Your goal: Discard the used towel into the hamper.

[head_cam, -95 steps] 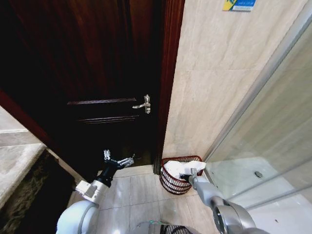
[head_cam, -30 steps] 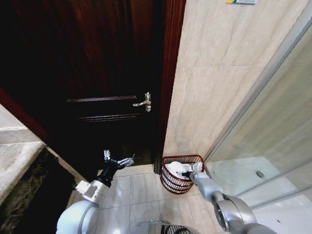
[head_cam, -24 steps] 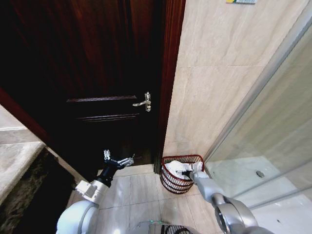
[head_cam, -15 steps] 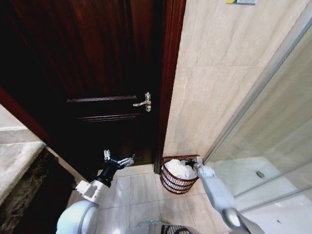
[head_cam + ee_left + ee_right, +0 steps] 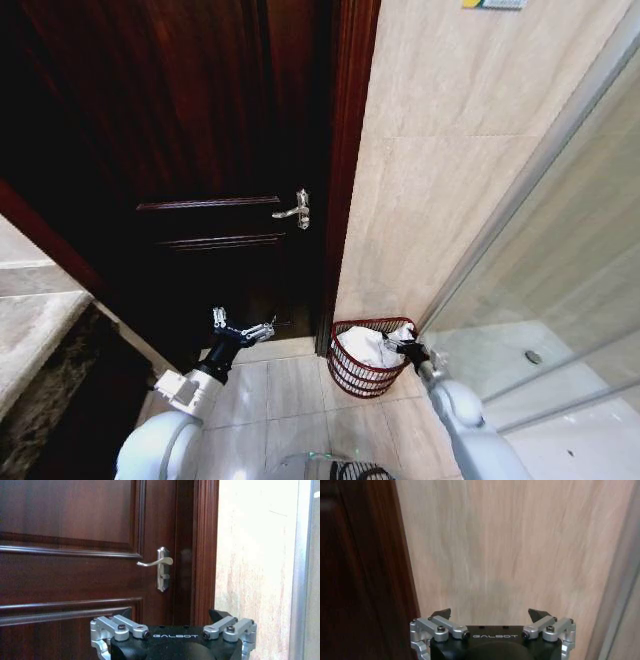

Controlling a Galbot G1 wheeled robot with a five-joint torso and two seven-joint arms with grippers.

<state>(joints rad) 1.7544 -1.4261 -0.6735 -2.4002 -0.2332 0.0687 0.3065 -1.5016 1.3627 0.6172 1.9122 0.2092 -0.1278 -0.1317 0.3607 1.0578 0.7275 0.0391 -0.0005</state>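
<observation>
The crumpled white cloth towel (image 5: 368,347) lies heaped inside the round reddish-brown wire hamper (image 5: 355,372), which stands on the tiled floor against the wall beside the door frame; soft, light, graspable at any fold; bunched, no clear long axis. The right tool (image 5: 409,351) rises well above the hamper, spread and empty; the left tool (image 5: 240,328) is parked, spread, near the dark wooden door (image 5: 200,150).

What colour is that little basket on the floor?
The hamper is dark reddish-brown open weave, seen best in the head view.
</observation>
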